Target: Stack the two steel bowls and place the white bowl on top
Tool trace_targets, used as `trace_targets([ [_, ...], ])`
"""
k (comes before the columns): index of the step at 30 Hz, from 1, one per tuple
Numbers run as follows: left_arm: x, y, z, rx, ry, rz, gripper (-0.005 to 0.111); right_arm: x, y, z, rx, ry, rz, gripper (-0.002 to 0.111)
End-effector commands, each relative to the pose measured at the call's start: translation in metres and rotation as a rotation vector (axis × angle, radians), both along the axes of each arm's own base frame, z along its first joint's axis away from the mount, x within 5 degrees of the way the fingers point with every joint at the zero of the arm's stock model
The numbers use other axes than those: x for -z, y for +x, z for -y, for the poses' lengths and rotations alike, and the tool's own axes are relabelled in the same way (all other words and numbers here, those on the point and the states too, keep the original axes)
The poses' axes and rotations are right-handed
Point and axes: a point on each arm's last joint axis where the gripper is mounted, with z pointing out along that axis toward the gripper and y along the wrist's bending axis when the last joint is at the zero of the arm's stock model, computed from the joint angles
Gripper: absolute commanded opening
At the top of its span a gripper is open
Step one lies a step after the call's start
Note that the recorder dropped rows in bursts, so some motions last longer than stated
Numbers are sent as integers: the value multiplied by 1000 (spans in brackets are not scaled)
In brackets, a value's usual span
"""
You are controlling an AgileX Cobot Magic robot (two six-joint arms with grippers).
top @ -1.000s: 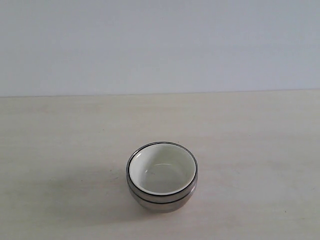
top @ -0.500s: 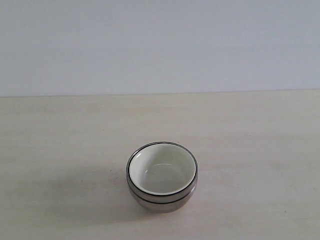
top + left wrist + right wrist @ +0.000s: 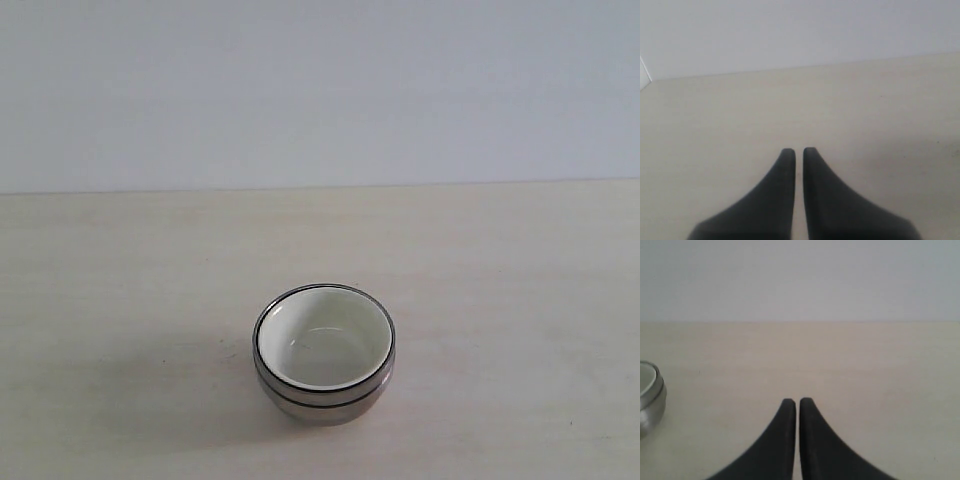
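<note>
The left end effector (image 3: 799, 152), two dark tapering fingers, is closed with only a thin slit between the tips. It grips nothing and hangs over a bare stretch of the pale wood-grain worktop (image 3: 715, 115).

Near the middle of the worktop (image 3: 120, 260), towards its near edge, stand the two round mirror-shiny steel bowls (image 3: 320, 412), one nested in the other, with a thin dark line where the upper one meets the lower. The small glossy cream-white bowl (image 3: 325, 340) sits upright inside the upper steel bowl, its dark-edged rim just above the metal. The stack stands alone, and a soft shadow lies on the worktop to its left. Behind the far edge of the worktop rises a plain pale grey-blue wall (image 3: 320, 90).

The right end effector (image 3: 798, 402) is closed too, fingertips nearly touching and empty. Its wrist view catches the steel bowls (image 3: 651, 410) and a sliver of the cream-white bowl (image 3: 645, 376), well apart from the fingers.
</note>
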Motion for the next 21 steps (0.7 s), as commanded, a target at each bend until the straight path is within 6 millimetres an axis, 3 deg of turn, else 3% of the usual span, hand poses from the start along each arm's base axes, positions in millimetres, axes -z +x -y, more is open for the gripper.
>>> trace_targets([
  [1, 1, 0, 0, -5, -19, 0, 4, 9, -2, 1, -2, -68, -99, 0],
  [21, 1, 0, 0, -5, -19, 0, 4, 9, -2, 1, -4, -74, -98, 0],
])
